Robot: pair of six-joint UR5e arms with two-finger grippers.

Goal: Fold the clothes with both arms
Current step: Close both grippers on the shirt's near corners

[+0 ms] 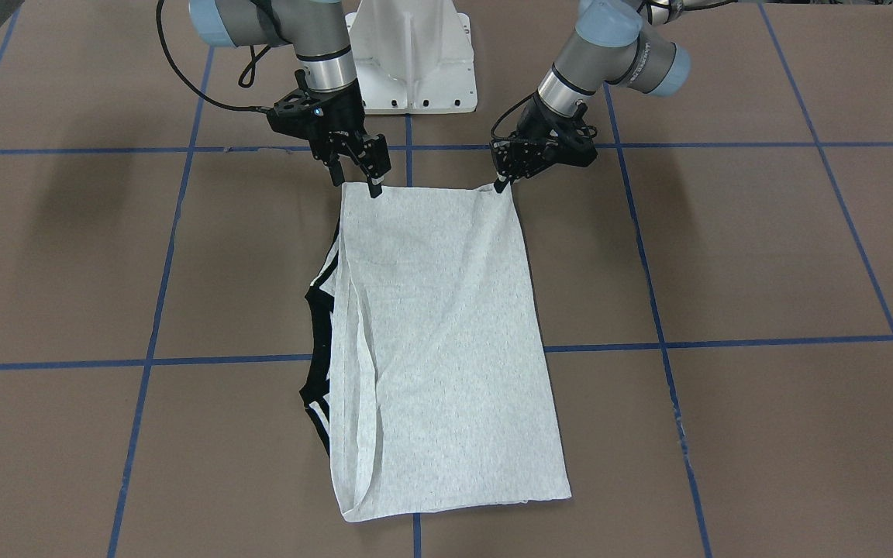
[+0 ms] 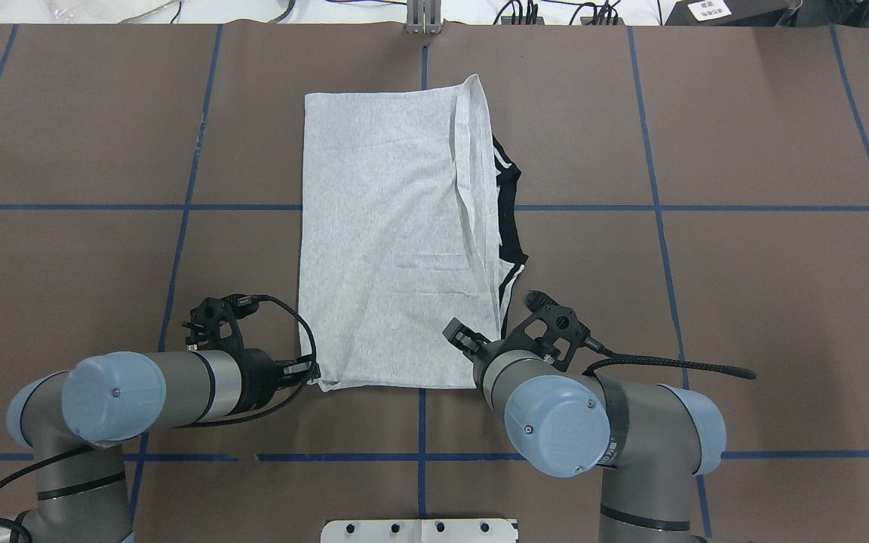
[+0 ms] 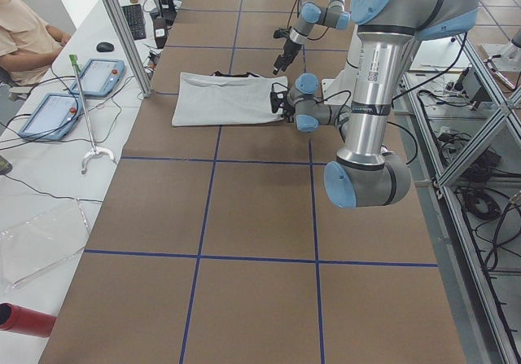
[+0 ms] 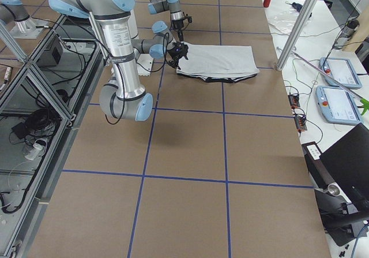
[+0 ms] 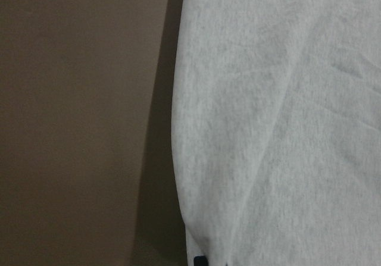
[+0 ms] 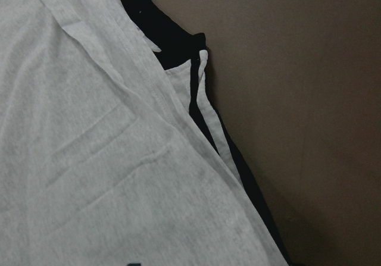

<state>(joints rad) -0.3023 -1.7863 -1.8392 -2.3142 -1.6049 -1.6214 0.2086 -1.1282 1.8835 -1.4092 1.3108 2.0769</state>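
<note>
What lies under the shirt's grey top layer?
Along one long edge of the shirt, black trim with white stripes pokes out from beneath the grey layer. Everything else underneath, including any print, is covered and cannot be seen.

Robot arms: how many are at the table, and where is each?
2. The left arm has its left gripper pinching the T-shirt at one robot-side corner; the right arm has its right gripper, jaws apart, at the other robot-side corner. None seems hidden.

Overhead and front views face oppositely, sharing the T-shirt (image 2: pixel 389 226); wrist cameras look close.
</note>
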